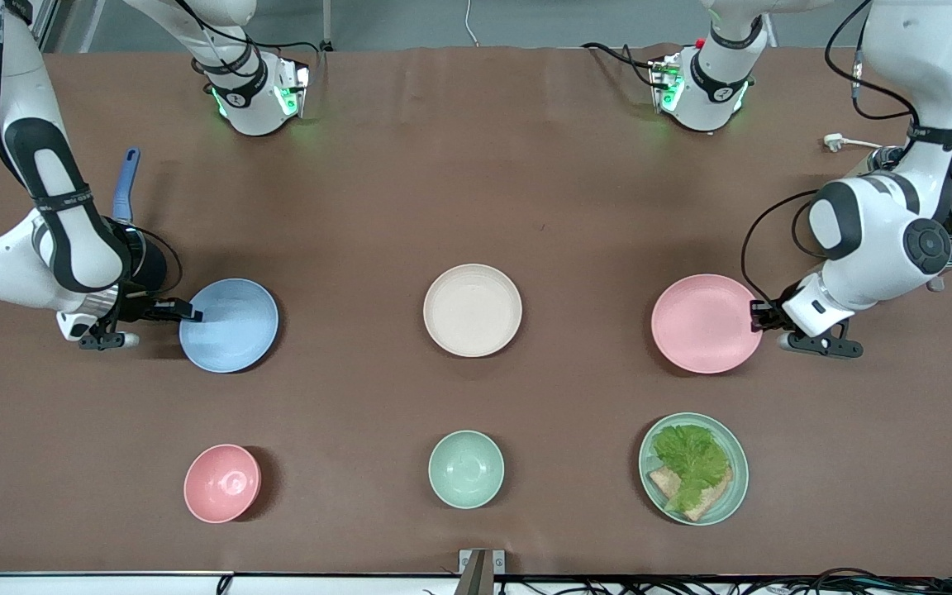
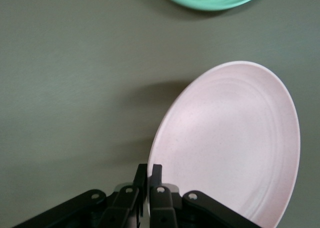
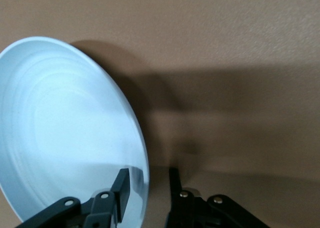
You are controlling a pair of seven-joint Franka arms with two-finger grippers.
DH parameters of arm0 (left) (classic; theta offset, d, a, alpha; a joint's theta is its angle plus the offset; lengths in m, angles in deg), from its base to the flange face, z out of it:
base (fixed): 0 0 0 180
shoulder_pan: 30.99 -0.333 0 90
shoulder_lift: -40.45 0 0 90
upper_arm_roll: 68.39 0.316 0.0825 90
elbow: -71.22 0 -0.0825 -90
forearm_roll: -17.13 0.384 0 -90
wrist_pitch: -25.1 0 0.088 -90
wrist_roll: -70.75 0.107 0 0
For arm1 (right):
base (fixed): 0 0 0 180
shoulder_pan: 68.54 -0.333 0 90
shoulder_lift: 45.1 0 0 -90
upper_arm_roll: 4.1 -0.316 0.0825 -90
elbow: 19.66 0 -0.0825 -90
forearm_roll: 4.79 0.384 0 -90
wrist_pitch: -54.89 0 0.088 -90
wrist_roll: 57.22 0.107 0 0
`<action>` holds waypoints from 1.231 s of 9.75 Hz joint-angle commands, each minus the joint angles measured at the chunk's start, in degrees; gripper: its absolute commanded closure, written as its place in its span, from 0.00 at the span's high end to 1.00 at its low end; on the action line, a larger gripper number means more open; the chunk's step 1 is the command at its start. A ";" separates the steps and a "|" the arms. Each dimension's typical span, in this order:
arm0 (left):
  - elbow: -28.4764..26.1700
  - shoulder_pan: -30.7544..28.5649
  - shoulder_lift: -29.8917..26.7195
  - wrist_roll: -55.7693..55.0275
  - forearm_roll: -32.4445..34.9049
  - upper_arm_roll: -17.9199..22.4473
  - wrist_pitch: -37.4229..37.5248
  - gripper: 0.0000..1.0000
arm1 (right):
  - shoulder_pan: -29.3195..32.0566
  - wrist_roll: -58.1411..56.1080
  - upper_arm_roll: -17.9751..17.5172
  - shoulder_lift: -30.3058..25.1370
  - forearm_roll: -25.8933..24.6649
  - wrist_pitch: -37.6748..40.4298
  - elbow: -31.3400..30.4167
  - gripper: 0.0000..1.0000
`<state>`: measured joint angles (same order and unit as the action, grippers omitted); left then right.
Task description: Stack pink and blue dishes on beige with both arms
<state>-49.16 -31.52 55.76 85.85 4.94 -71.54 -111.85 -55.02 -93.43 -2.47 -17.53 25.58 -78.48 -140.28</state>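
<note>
Quick rundown, clock directions as the front view shows them. The right gripper [image 1: 187, 312] [image 3: 148, 180] is at the 9 o'clock edge of the blue plate [image 1: 232, 326] [image 3: 65, 133]. Its fingers are spread fairly wide and straddle the rim, one over the inside of the plate and one outside it. As far as we can see, it isn't squeezing anything.

The left gripper [image 1: 757, 314] [image 2: 149, 168] is at the 3 o'clock edge of the pink plate [image 1: 703, 324] [image 2: 235, 143]. Its fingers are almost together, with only a thin slit between them. We read that as pinching the rim.

The beige plate [image 1: 473, 310] sits mid-table, at 3 o'clock from the blue one and 9 o'clock from the pink one, well apart from both. There's nothing on it.

Containers next. All three task plates are bare inside. At 6 o'clock from the blue plate there's a small pink bowl [image 1: 222, 483], and at 6 o'clock from the beige plate there's a mint bowl [image 1: 466, 468]. Both look empty. At 6 o'clock from the pink plate sits the mint-green plate [image 1: 736, 471] [image 2: 210, 0], which holds a lettuce leaf [image 1: 691, 463] lying over some bread [image 1: 703, 506].

Looks-wise, the pink, blue and beige plates are shallow, round and matte, with low rims and faint concentric rings inside. All three seem to be the same size. The table [image 1: 476, 165] has a brown cover.
</note>
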 commanded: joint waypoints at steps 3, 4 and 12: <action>8.05 0.52 0.68 -21.21 -1.61 -16.07 4.23 0.01 | 0.63 -0.62 -0.14 -0.41 3.12 8.53 2.73 0.01; 9.54 0.96 2.60 -23.52 -1.61 -19.15 4.23 0.01 | 0.28 0.86 1.43 -0.41 3.12 13.70 5.80 0.01; 17.19 9.23 24.93 -47.06 16.37 -27.27 -8.07 0.03 | -9.71 38.18 2.94 -5.76 -1.63 42.84 26.74 0.01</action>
<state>-34.02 -22.06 77.88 42.54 16.76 -98.69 -120.05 -60.84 -61.39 0.22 -21.21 25.14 -35.47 -112.83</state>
